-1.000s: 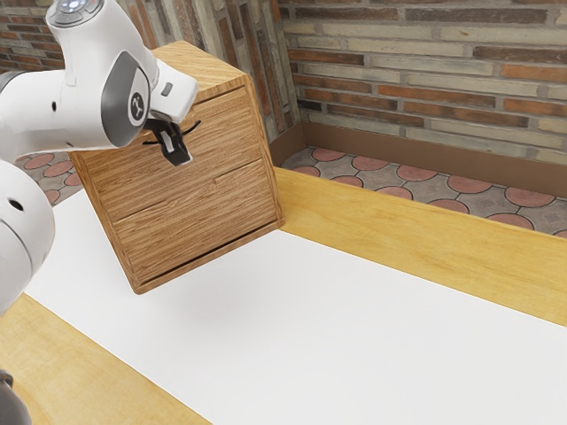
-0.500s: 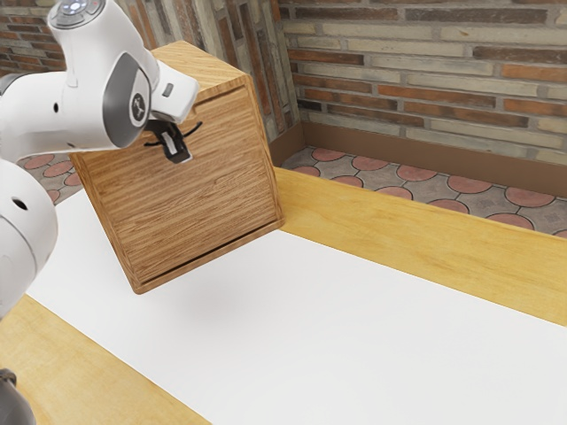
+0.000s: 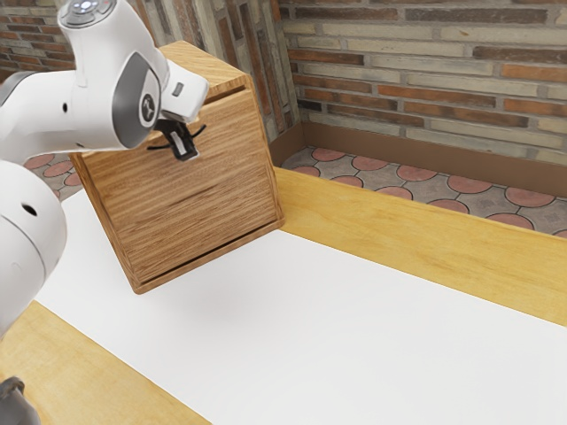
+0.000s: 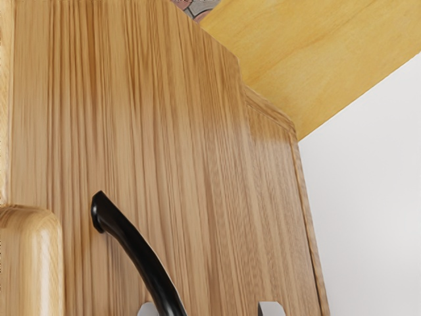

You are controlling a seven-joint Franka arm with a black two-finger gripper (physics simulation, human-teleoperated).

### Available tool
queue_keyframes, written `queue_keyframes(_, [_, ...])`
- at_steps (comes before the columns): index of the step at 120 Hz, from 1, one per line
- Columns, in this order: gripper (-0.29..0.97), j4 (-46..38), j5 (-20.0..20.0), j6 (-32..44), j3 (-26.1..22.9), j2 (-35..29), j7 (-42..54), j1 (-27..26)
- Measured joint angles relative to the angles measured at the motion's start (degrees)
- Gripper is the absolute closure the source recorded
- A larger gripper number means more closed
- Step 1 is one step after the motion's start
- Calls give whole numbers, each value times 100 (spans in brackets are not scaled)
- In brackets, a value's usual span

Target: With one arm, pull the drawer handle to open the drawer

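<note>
Gripper has shifted slightly up and toward the exterior view's right. Jaws narrowly apart, astride black handle, bar beside one finger, not clamped. Drawer in upper cabinet at desk's left end, slightly open. Pull just begun.

You have a light wooden table before you, and a broad white sheet lies flat on it, running slantwise between two bare wooden strips — one along the far side, one at the near corner. Only one thing stands on it: the drawer cabinet, set on the white sheet at the exterior view's left, its lower corner just at the edge of the far wooden strip. From the wrist view, the same wood and white sheet lie beyond the cabinet's front.
</note>
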Motion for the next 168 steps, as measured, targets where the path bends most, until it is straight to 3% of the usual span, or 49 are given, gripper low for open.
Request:
queue_keyframes(123, [62,-300,-129,-557,1009,-560,-334,-948])
queue_keyframes(168, [59,-301,-202,-691,1086,-648,-447,-1157])
